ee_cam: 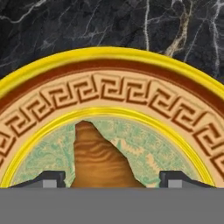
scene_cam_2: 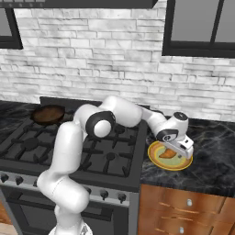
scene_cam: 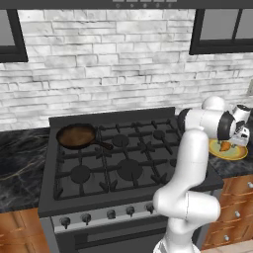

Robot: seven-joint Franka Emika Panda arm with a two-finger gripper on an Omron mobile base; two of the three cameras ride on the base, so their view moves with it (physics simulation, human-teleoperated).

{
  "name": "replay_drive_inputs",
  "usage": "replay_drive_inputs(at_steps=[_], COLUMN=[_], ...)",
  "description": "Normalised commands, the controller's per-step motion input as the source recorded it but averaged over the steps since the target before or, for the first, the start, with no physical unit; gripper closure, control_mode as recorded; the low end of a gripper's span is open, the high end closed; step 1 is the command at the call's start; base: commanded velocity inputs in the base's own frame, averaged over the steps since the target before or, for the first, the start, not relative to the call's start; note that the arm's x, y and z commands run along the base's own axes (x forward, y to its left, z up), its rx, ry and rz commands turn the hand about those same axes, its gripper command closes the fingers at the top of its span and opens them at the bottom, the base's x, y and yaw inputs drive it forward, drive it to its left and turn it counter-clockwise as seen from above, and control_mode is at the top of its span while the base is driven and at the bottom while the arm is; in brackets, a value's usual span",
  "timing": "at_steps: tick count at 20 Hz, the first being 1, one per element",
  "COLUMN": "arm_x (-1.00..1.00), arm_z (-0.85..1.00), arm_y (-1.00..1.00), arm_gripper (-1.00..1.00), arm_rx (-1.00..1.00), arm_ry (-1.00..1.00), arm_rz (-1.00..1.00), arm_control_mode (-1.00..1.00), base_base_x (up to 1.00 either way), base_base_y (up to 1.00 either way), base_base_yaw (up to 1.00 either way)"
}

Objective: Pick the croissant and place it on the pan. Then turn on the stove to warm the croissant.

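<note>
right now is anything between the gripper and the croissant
Nothing visible. The gripper is down over the yellow plate, its fingertips on either side of the croissant, with no object between them.

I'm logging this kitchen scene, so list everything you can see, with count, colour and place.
croissant: one, orange-brown, on the plate, between the fingertips.
plate: one, yellow rim, greenish centre, on the counter right of the stove.
pan: one, dark, brownish inside, on the stove's back left burner.
stove: one, dark grey, black grates, knobs along the front.
counter: black marble, both sides of the stove.
brick wall: white, behind the stove.
drawers: wooden, under the counter.
gripper: one, over the plate, fingers either side of the croissant.
</note>
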Motion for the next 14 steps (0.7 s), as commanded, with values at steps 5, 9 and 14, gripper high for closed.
replay_drive_inputs(at_steps=[5, 9, 14], arm_x=[0.00, 0.00, 0.00], arm_z=[-0.02, 0.00, 0.31], arm_y=[0.00, 0.00, 0.00], arm_gripper=[1.00, 1.00, 1.00], arm_rx=[0.00, 0.00, 0.00], arm_ry=[0.00, 0.00, 0.00], arm_rz=[0.00, 0.00, 0.04], arm_control_mode=[-1.00, -1.00, -1.00], base_base_x=[0.00, 0.00, 0.00], base_base_y=[0.00, 0.00, 0.00], base_base_yaw=[0.00, 0.00, 0.00])
